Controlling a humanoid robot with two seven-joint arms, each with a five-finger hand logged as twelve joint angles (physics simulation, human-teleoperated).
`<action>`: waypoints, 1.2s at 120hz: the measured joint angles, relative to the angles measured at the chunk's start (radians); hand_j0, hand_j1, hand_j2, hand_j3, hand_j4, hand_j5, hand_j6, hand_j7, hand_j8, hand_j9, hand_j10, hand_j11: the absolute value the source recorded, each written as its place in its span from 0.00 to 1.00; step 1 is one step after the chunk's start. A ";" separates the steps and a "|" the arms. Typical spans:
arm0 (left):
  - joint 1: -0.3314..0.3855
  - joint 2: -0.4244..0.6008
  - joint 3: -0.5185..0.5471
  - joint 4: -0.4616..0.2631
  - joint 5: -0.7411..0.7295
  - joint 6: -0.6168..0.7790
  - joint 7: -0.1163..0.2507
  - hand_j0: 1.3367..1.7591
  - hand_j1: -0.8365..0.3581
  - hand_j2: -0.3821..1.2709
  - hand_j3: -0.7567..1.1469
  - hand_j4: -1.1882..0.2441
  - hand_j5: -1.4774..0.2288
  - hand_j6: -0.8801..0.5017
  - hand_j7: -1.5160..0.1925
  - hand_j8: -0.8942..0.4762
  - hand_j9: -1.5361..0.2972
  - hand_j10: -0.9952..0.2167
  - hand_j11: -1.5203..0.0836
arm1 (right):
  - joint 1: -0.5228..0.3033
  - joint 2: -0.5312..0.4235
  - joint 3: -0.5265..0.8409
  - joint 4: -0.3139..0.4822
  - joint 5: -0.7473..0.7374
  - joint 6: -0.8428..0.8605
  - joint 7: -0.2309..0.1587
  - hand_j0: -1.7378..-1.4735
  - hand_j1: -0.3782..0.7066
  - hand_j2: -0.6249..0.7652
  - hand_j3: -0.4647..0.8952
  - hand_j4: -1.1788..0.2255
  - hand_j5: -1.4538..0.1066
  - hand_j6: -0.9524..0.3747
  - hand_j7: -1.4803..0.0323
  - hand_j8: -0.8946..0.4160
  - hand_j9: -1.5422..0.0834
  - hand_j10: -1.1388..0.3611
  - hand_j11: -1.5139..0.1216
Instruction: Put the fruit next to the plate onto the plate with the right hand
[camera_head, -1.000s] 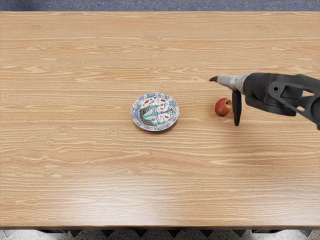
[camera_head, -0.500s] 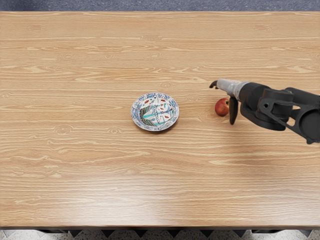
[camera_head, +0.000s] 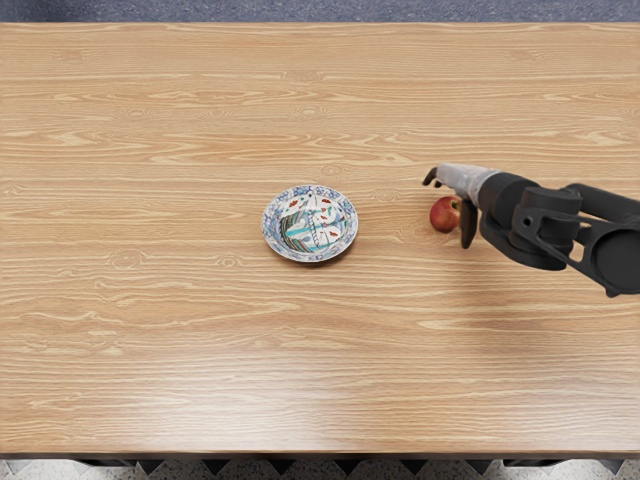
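A wooden table (camera_head: 180, 330) with pale, streaky grain fills the view, seen from above at a slant. Near its middle sits a small round plate (camera_head: 310, 222) with a blue, red and white pattern; nothing lies on it.

To the right of the plate, well apart from it, a red apple (camera_head: 445, 214) rests on the bare table. It shows a lighter yellowish patch on its upper right side.

A dark arm (camera_head: 590, 235) comes in from the right edge, about level with the apple, and ends in the right robot hand (camera_head: 468, 195), which sits just beside the apple on its right. The robot hand is partly open. Grey fingers (camera_head: 447, 176) with dark tips reach out to the left above and behind the apple, curling down slightly at their ends. One dark digit (camera_head: 467, 225), likely the thumb, points down along the apple's right side, just against its edge. Whether it truly touches the fruit cannot be told from this angle. The fingers bracket the apple loosely rather than closing around it, and the apple stands on the table, not lifted.

A soft shadow lies on the wood under the arm.
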 joint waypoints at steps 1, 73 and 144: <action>0.000 0.000 0.000 0.000 0.000 0.000 0.000 0.76 0.99 0.23 0.40 0.83 0.87 0.64 0.89 0.65 0.84 0.82 0.95 | 0.000 0.000 0.000 -0.002 0.000 0.000 0.000 0.30 0.28 0.42 0.34 0.68 0.74 0.54 0.78 0.51 0.77 0.61 0.75; 0.000 0.000 0.000 0.000 0.000 0.000 0.000 0.76 0.99 0.23 0.40 0.83 0.87 0.64 0.89 0.65 0.84 0.82 0.95 | -0.005 0.028 0.000 -0.022 -0.001 -0.010 0.000 0.30 0.36 0.41 0.34 0.62 0.68 0.49 0.72 0.45 0.71 0.56 0.69; 0.000 0.000 0.000 0.000 0.000 0.000 0.000 0.76 0.99 0.23 0.40 0.83 0.87 0.64 0.89 0.65 0.84 0.82 0.95 | -0.035 0.036 0.000 -0.021 -0.042 -0.080 0.000 0.30 0.47 0.39 0.34 0.55 0.60 0.41 0.63 0.37 0.63 0.49 0.61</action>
